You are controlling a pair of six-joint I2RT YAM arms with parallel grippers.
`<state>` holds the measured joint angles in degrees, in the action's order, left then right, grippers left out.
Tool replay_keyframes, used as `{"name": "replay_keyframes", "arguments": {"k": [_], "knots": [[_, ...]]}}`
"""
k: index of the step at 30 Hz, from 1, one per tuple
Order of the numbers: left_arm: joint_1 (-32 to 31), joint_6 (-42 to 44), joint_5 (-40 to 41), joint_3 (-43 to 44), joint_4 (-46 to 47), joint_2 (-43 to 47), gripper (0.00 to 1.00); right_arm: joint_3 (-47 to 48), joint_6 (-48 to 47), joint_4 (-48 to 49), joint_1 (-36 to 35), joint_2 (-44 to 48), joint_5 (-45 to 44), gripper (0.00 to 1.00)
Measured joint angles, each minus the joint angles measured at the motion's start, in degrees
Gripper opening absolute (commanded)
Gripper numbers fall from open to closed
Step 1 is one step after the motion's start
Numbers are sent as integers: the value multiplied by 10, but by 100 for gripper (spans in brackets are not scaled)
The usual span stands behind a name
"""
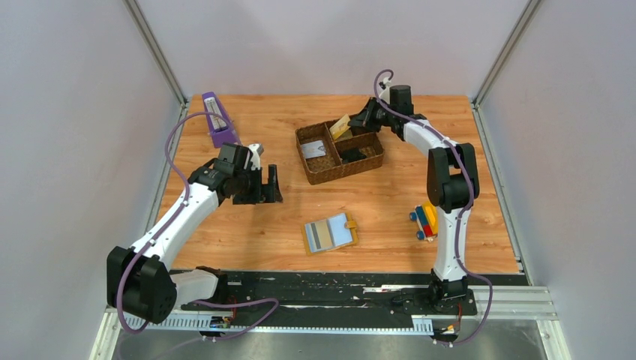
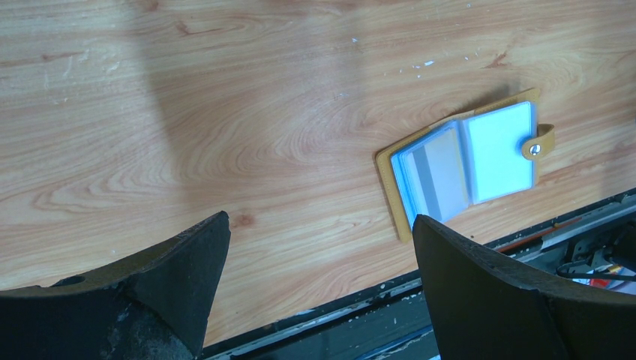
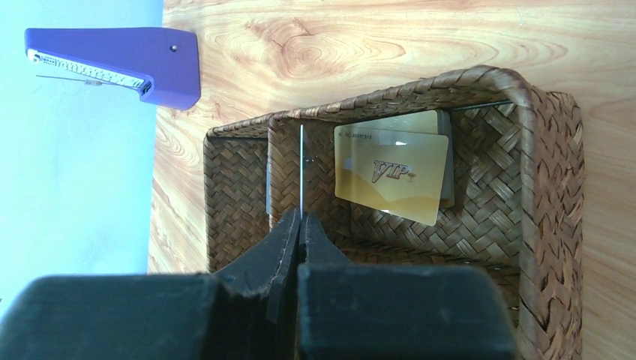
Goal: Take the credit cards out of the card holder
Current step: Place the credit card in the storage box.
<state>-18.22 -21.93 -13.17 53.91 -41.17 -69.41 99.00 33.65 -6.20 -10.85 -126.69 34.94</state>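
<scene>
Left claw [image 1: 261, 192] gapes wide above the wood-grain worktop [image 1: 247, 240]. Right claw [image 3: 301, 217] is pinched tight over the brown woven tray [image 3: 551, 187]; a thin pale edge rises from its seam, but I cannot tell what it is. The card holder [image 1: 330, 234] lies open flat near the front edge, between the arms: mustard cover, glossy pale-blue sleeves, a tab [image 2: 538, 142] with a metal snap. A gold card [image 3: 390, 180] in the tray reads "VIP".

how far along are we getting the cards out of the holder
Done: a gold VIP card already leans in the woven tray.
In hand: the right gripper is shut over the tray, maybe pinching a card edge-on.
Left: the open card holder shows a striped card; the left gripper is open.
</scene>
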Motion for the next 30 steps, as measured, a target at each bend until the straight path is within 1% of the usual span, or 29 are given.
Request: {"name": "replay_keyframes", "arguments": {"k": [8,16,19,22,30], "knots": [[0,0,0,0,0,0,100,-7,17,17,0,-20,2,0],[0,0,2,0,-2,0,100,-7,32,27,0,-40,6,5],[0,0,2,0,-2,0,100,-6,35,33,0,-43,8,11],[0,0,2,0,-2,0,100,-2,37,35,0,-44,8,20],[0,0,2,0,-2,0,100,13,33,19,1,-44,5,31]]}}
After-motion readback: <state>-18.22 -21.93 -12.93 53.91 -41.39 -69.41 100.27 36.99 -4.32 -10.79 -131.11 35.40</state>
